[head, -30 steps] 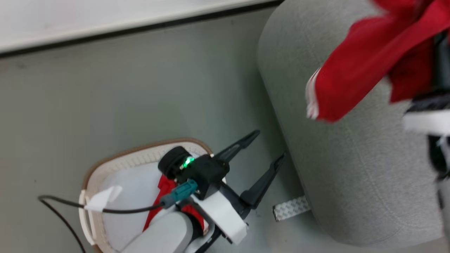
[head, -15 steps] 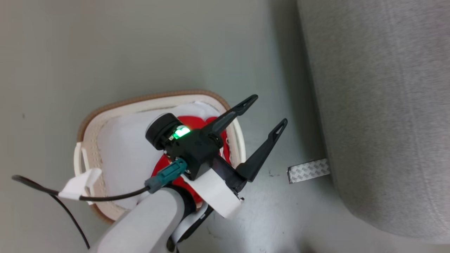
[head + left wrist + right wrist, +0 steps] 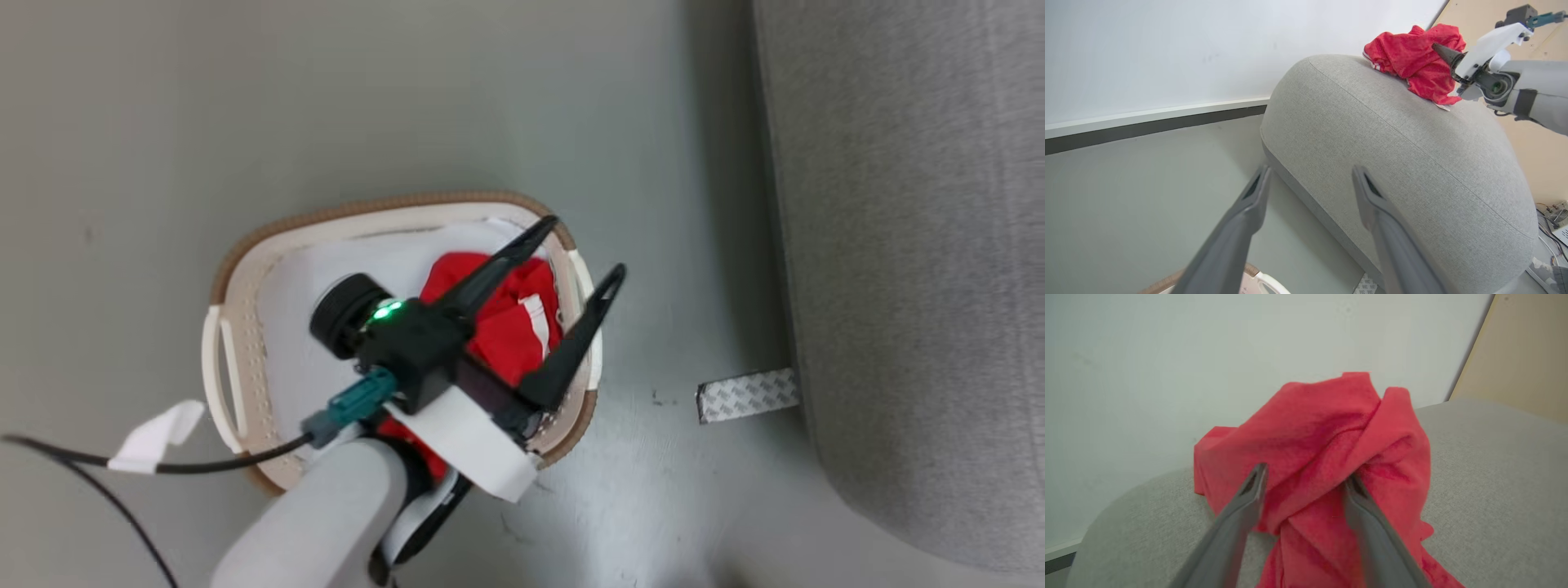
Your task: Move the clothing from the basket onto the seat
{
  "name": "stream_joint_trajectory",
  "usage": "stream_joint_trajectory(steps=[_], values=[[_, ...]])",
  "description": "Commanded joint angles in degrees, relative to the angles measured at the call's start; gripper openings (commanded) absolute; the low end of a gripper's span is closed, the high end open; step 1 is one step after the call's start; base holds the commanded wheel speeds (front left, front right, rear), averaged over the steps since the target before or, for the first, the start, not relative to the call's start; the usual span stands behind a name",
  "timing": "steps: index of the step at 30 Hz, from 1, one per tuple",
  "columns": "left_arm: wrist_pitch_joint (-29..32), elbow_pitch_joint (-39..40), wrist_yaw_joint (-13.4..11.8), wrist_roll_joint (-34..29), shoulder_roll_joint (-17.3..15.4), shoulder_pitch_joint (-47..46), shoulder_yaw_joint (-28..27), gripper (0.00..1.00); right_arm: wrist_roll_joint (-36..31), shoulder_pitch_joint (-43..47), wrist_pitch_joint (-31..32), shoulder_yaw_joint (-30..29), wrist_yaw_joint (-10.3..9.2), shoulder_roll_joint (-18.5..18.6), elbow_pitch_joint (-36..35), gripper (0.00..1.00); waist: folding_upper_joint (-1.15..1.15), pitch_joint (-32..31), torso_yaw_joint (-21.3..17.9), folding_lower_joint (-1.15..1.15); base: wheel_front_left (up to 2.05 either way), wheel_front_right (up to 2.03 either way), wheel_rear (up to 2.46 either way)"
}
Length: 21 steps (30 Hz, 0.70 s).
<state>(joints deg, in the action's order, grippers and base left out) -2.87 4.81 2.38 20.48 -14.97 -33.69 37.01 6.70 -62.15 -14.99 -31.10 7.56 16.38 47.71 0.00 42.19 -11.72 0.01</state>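
Note:
The cream basket (image 3: 367, 211) with a brown rim stands on the floor left of the grey seat (image 3: 914, 245). Red clothing (image 3: 506, 318) with white trim lies bunched in the basket's right half. My left gripper (image 3: 581, 249) hangs open above it, fingers pointing toward the basket's right rim, holding nothing. In the left wrist view, its fingers (image 3: 1257, 192) spread before the seat (image 3: 1392, 134). Another red garment (image 3: 1414, 61) lies crumpled on top of the seat. My right gripper (image 3: 1304, 477) is open, with that garment (image 3: 1323, 437) loose on the cushion between and beyond its fingers.
A pale pad (image 3: 302, 327) lines the basket's left half. A silver tape strip (image 3: 747, 394) lies on the grey floor at the seat's foot. A black cable (image 3: 82, 474) trails at lower left. A white wall (image 3: 1147, 53) rises behind the seat.
The head camera has tilted down, so the red garment held up over the seat has left its view. Relative to the basket, my left gripper has come back over the clothing.

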Motion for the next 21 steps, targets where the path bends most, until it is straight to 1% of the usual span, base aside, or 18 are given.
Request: stream_joint_trajectory(steps=[1,5,7,12,14,17,21], values=[[-0.7,-0.3,-0.2,0.6,-0.5,0.9,-0.3,1.0,0.5,1.9,-0.2,-0.1,-0.14,-0.7,-1.0,1.0,0.0,-1.6,-0.3,-0.01,0.0,0.0,0.0],[-2.5,-1.6,-0.8,1.9,-1.3,3.4,-1.4,1.0,1.8,9.5,-0.2,2.0,-0.14,-4.8,-7.0,1.0,0.0,-6.1,-0.8,-0.01,0.0,0.0,0.0],[-3.6,-2.4,-1.2,2.3,-1.5,4.9,-1.7,1.0,2.8,13.9,-0.2,3.4,-0.14,-6.3,-10.2,1.0,0.0,-8.8,-0.8,-0.01,0.0,0.0,0.0],[-7.5,-5.1,-2.0,4.7,-0.8,9.2,-2.8,1.0,2.4,24.5,-0.2,8.0,-0.13,-8.9,-19.6,1.0,0.0,-15.6,-0.6,-0.01,0.0,0.0,0.0],[-9.0,-6.4,-2.3,5.9,-0.3,11.0,-3.7,1.0,3.7,28.4,-0.2,9.2,-0.13,-10.1,-23.4,1.0,0.0,-18.6,-0.2,-0.01,0.0,0.0,0.0],[-11.0,-8.2,-3.0,7.5,0.5,13.4,-5.5,1.0,3.4,33.8,-0.2,11.7,-0.13,-11.1,-28.5,1.0,0.0,-22.3,0.4,-0.01,0.0,0.0,0.0],[-12.1,-10.0,-3.9,7.8,1.1,16.2,-8.5,1.0,2.9,40.0,-0.2,14.1,-0.13,-12.5,-34.1,1.0,0.0,-26.0,1.8,-0.01,0.0,0.0,0.0]])
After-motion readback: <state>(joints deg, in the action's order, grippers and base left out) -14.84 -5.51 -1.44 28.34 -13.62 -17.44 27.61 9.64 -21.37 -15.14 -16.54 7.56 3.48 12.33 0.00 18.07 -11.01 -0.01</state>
